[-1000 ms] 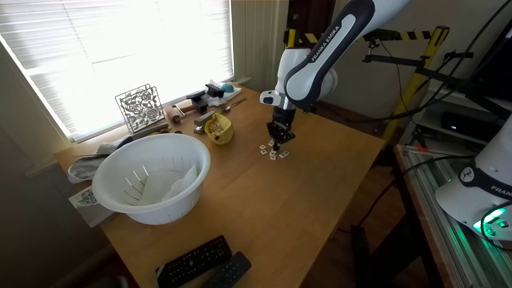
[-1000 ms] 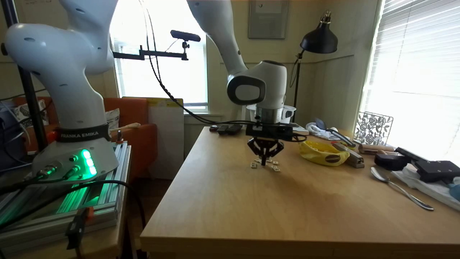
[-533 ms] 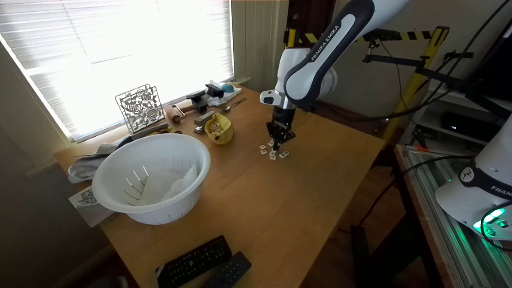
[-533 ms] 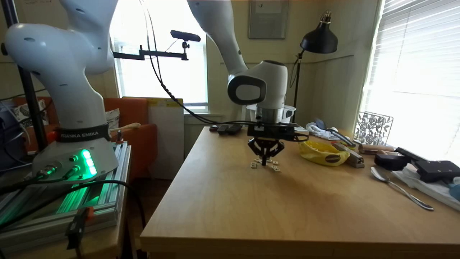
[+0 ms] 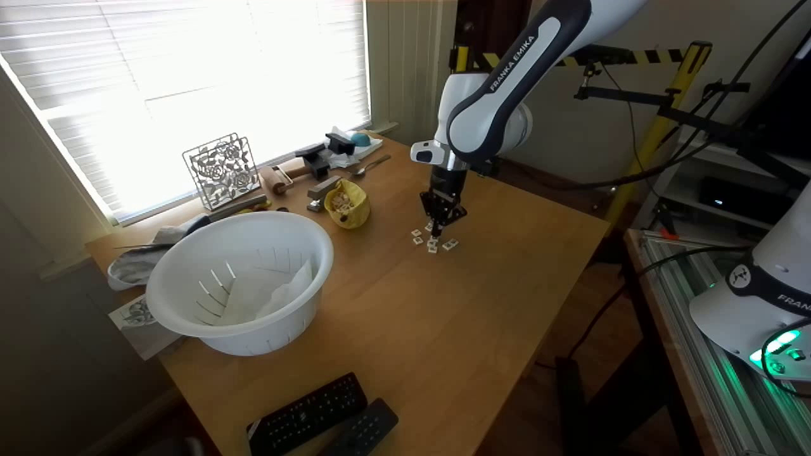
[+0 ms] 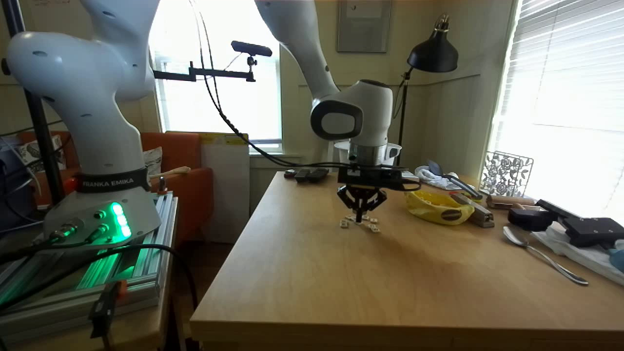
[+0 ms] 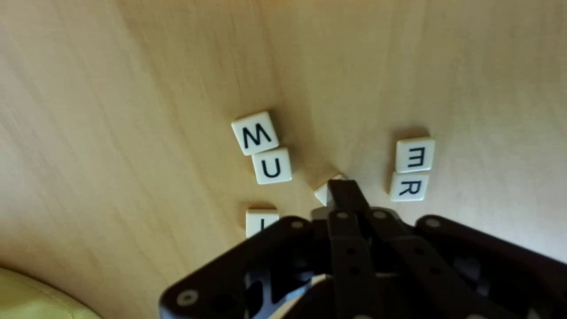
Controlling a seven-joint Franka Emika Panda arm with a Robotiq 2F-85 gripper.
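Note:
My gripper (image 7: 343,186) is shut, its two black fingers pressed together and pointing down at the wooden table. In both exterior views the gripper (image 5: 436,233) (image 6: 359,219) is low over a small group of white letter tiles. One tile (image 7: 322,195) lies right under the fingertips; its face is mostly hidden by them, and I cannot tell if they touch it. Around it lie a U tile (image 7: 272,166), a tile with M or W (image 7: 254,134), an E tile (image 7: 415,155), an R tile (image 7: 409,186) and a partly covered tile with a straight stroke (image 7: 260,220).
A yellow banana-like pouch (image 5: 350,218) (image 6: 429,212) holds more small pieces; its edge shows in the wrist view (image 7: 35,294). A white bowl (image 5: 266,335), remotes (image 5: 310,411), a metal stapler-like object (image 6: 477,210), a spoon (image 6: 541,258) and an ornate metal holder (image 6: 507,173) stand around.
The gripper has risen slightly, and the white tile below its fingertips now shows in an exterior view. The fingers stay shut. The tiles look unmoved.

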